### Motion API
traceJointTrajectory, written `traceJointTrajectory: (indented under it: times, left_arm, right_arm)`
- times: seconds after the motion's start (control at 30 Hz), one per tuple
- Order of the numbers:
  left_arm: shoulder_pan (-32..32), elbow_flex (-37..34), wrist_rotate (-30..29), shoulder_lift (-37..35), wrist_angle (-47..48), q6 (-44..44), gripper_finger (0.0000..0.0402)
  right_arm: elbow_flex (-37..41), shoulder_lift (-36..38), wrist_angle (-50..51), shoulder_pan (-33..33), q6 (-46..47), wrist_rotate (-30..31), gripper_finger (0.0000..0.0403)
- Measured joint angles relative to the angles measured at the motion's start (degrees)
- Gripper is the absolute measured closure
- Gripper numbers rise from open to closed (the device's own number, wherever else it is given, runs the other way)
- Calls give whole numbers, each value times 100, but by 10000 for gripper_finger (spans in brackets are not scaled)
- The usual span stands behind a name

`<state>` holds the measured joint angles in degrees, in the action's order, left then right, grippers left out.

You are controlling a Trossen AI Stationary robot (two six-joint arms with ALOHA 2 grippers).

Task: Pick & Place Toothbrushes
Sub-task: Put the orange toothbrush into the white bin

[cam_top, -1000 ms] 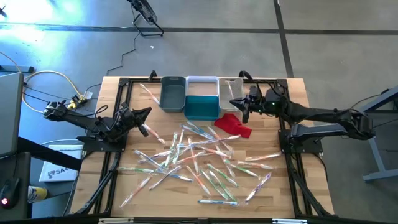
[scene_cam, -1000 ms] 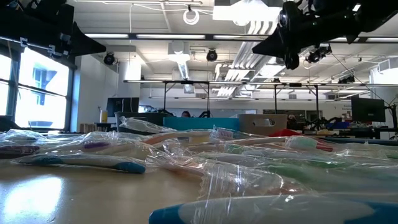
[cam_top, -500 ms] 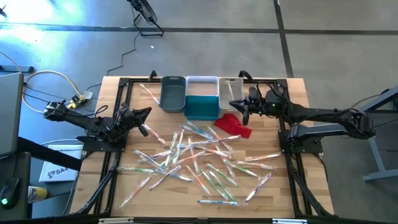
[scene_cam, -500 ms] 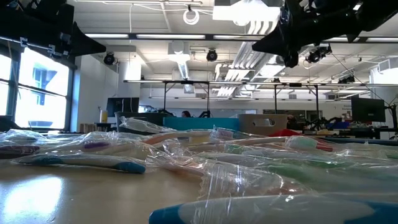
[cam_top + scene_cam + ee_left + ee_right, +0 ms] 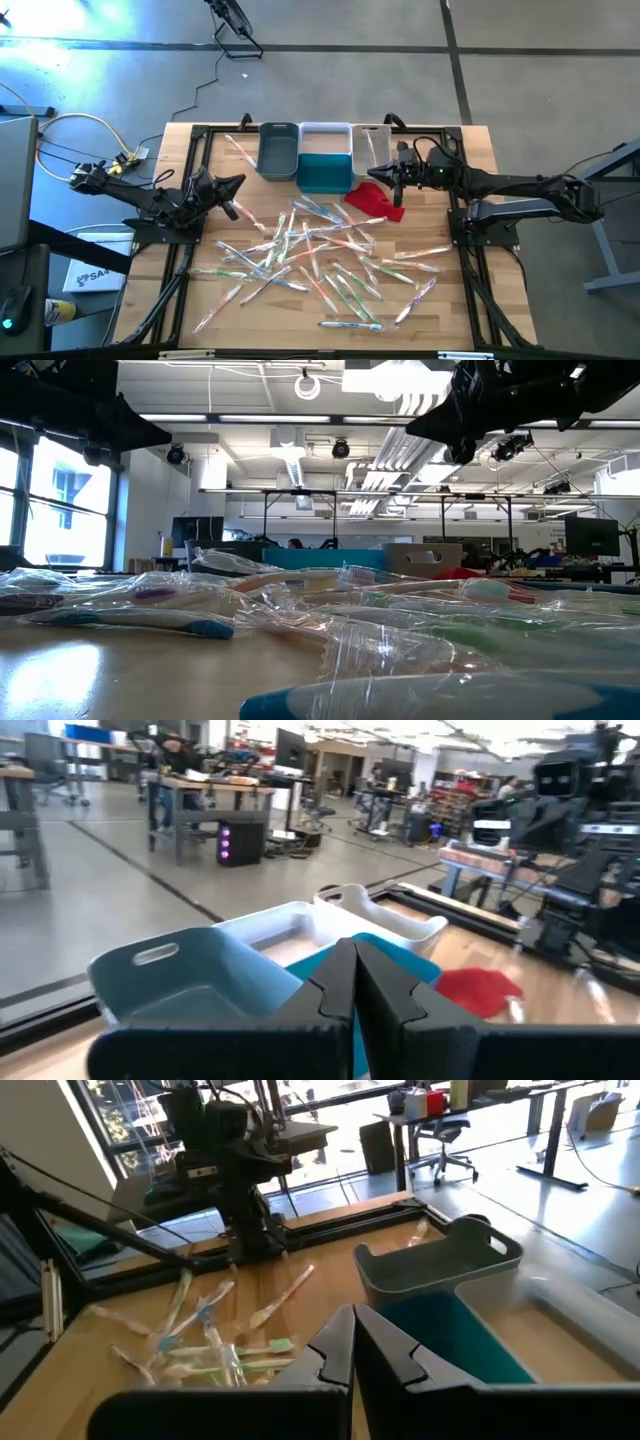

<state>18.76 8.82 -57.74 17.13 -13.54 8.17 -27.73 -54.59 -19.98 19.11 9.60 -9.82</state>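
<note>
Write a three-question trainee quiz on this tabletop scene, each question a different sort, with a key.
1. True or false: the left gripper is shut on a toothbrush.
2. Multiple choice: the red cloth lies (A) inside the grey bin, (B) on the table just in front of the bins, below the right gripper, (C) at the table's near edge.
3. Fill in: most of the toothbrushes lie loose on the ____.

Key
1. False: its fingers are shut with nothing between them, as the left wrist view shows.
2. B.
3. Table, spread across its middle and near half; one lies apart near the grey bin.
</note>
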Motion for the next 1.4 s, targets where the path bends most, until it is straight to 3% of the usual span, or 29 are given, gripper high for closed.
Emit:
traceJointTrajectory:
  times: [0.37, 0.53, 0.77, 0.97, 1.27, 1.4]
  left_arm:
    - [0, 57, -365, 555, -64, 912, 402]
    - [0, 522, -498, 977, 19, 790, 402]
    - [0, 1118, -1135, 1412, 212, 251, 402]
    - [-4, 1193, -1483, 1470, 455, 591, 402]
    - [-4, 1192, -1687, 1548, 1239, 1780, 402]
    - [-6, 1191, -1835, 1616, 1290, 1955, 402]
  right_arm:
    - [15, 0, -459, 0, 110, -76, 401]
    - [16, 0, -314, 0, 108, -68, 401]
    - [16, 0, -20, 0, 18, -81, 401]
    - [17, 61, 189, 154, -103, -141, 401]
    - [107, 352, 102, 424, -566, -1188, 401]
    - [330, 437, -68, 431, -578, -1266, 401]
